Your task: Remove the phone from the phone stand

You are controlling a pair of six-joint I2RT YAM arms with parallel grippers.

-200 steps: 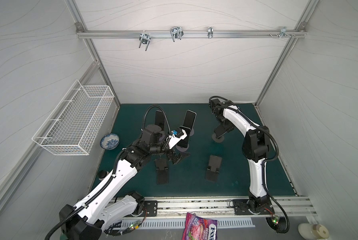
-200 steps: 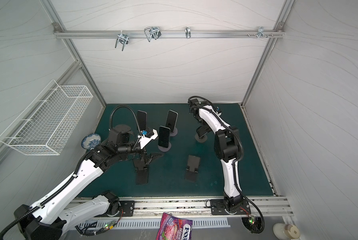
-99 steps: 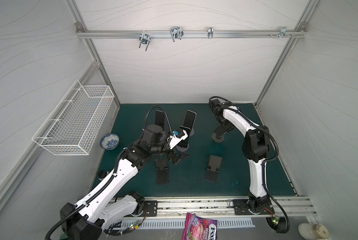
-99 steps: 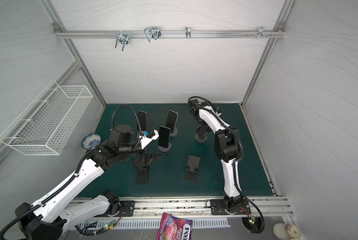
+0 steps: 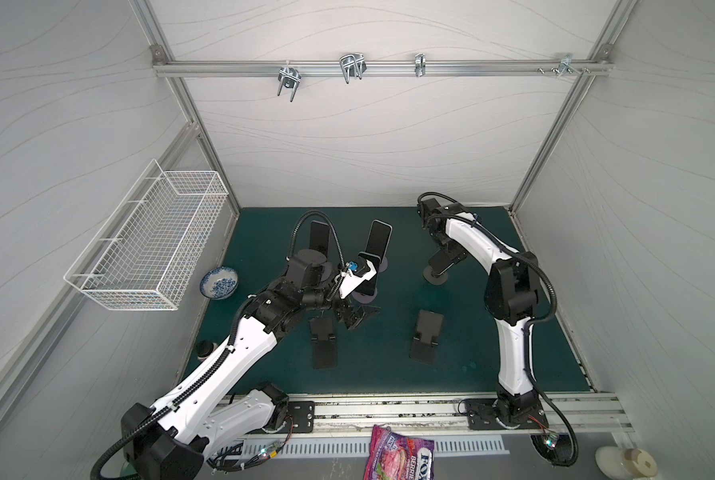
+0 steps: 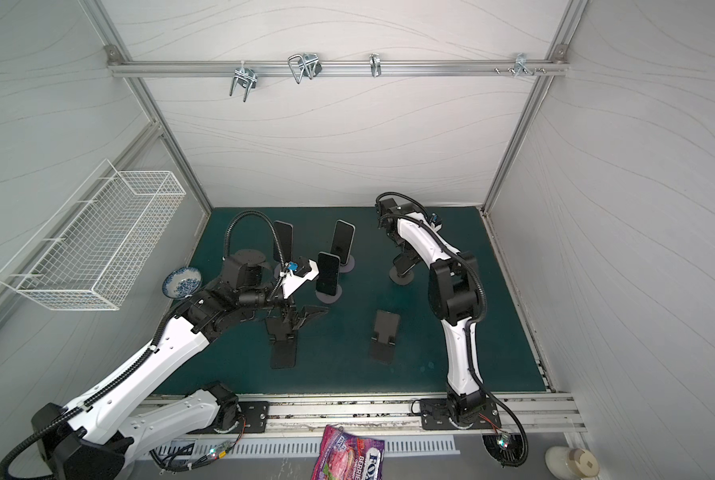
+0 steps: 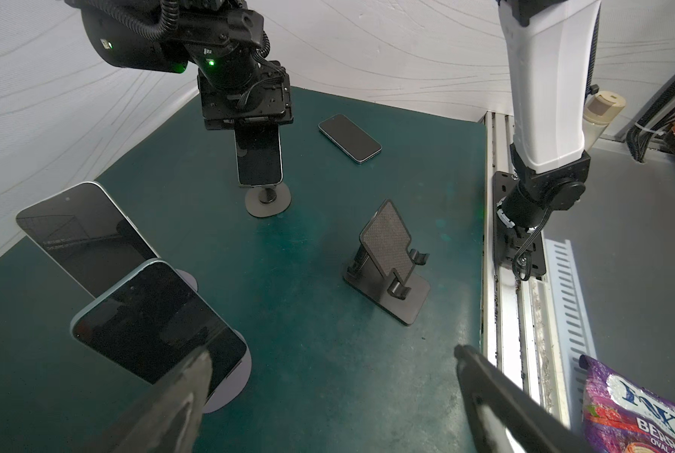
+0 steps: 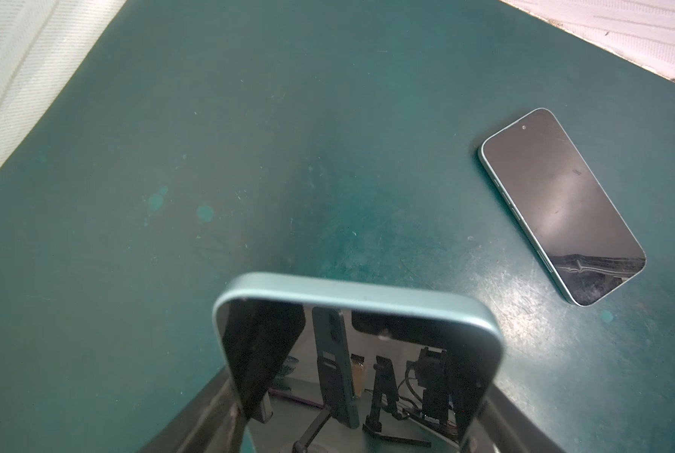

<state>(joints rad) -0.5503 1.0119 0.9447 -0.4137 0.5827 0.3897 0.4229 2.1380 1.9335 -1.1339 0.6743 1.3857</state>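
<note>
The right pincer was clamped on the phone, which seemingly sat on its phone stand, not yet lifted clear, while the left pincer hung wide apart and empty.

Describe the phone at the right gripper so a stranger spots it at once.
On the green mat, look to the robot's right, where one round-based stand sits apart from the three upright phones grouped at the left. The phone on it is the only one with the right gripper closed on its upper end; the flat phone beside it has no stand.
</note>
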